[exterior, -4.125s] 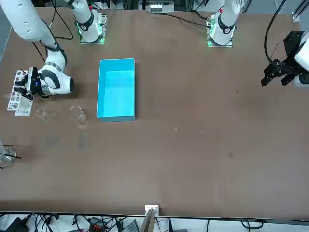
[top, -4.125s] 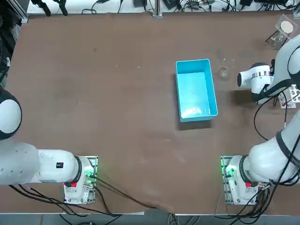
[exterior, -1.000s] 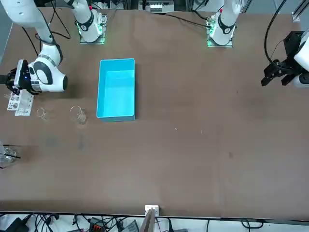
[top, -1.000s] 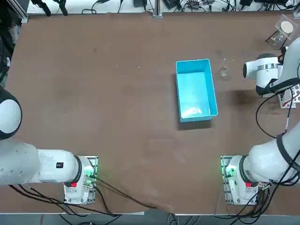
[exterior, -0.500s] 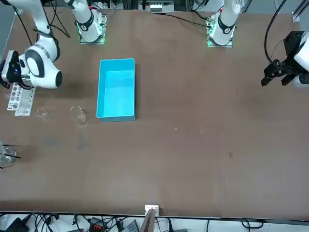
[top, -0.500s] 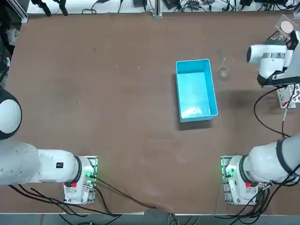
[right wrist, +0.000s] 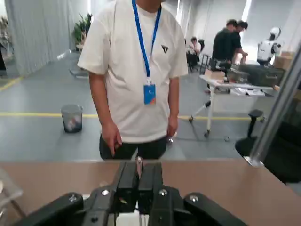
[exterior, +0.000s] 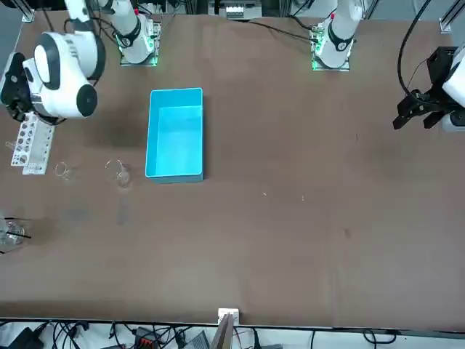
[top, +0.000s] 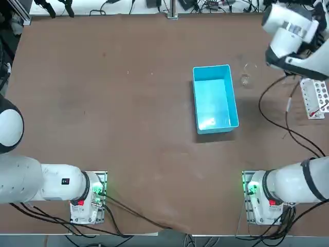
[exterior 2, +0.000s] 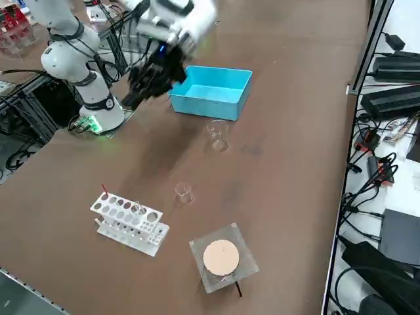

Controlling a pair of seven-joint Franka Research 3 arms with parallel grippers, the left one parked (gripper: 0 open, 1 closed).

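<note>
My right gripper (right wrist: pixel 138 167) is shut on a thin clear tube (right wrist: pixel 138 162) that sticks up between its fingers. It is raised high above the table's right edge and points out sideways, as the front view (exterior: pixel 9 93) and the right side view (exterior 2: pixel 136 94) show. Below it lies the white tube rack (exterior: pixel 29 145), which holds a red-marked tube (exterior 2: pixel 128 222) and also shows from overhead (top: pixel 314 98). The gripper is well clear of the rack.
A blue bin (top: pixel 214 98) sits mid-table. Two small glass beakers (exterior 2: pixel 218 134) (exterior 2: pixel 184 192) stand between the bin and the rack. A clear box with a tan disc (exterior 2: pixel 222 257) lies at the far right corner. A person (right wrist: pixel 136 80) stands just beyond the table edge.
The right arm has lifted from the tube rack and swung up and toward the far side of the table. The rack, beakers and bin have stayed put.
</note>
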